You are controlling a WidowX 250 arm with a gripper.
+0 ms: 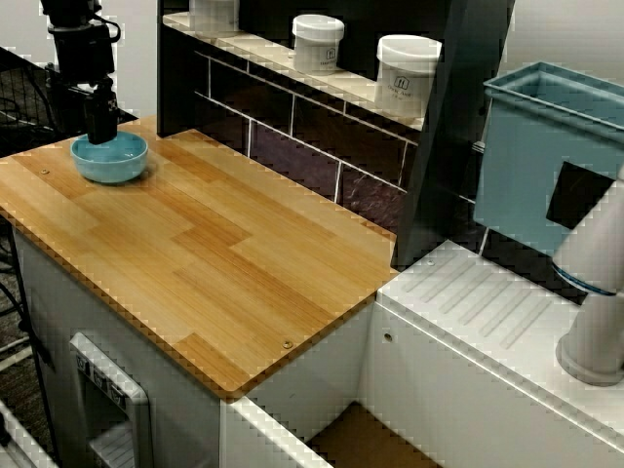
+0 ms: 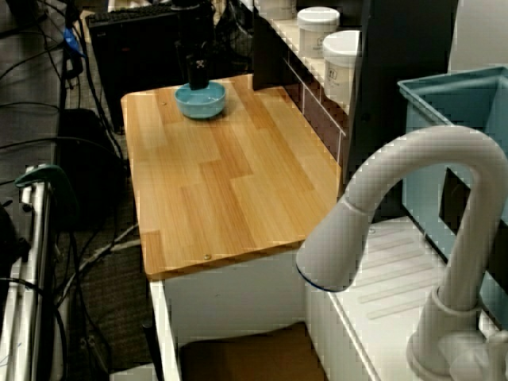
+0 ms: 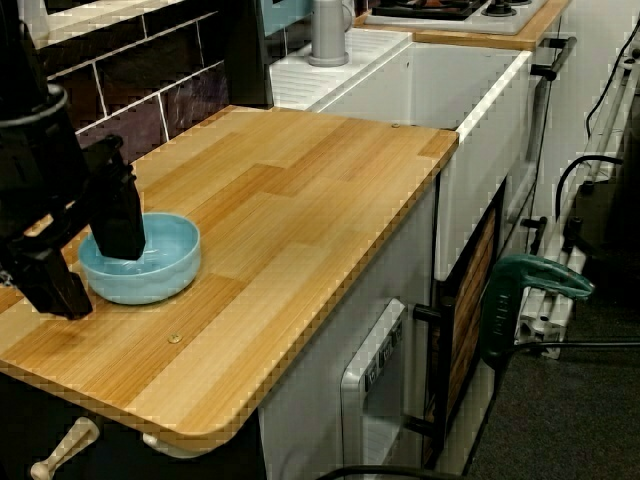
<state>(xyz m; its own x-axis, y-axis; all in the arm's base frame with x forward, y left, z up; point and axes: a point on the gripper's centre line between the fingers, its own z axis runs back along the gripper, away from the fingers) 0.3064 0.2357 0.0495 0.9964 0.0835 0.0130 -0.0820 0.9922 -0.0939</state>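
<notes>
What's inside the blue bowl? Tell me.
One finger of the gripper dips inside the blue bowl; the other stands outside its rim. Visible bottom is bare; the patch behind the finger is hidden.

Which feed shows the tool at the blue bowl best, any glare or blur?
Close side view: light blue round bowl sharp, black tool underexposed. Far-end view: curved white tap soft, filling the foreground. High view: even light, jagged edges.

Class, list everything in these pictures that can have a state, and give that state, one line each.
bowl, upright on the counter, empty.
gripper, open, astride the bowl's rim.
jars, upright on the shelf, lids on.
tap, no water running.
bin, upright, open on top.
</notes>
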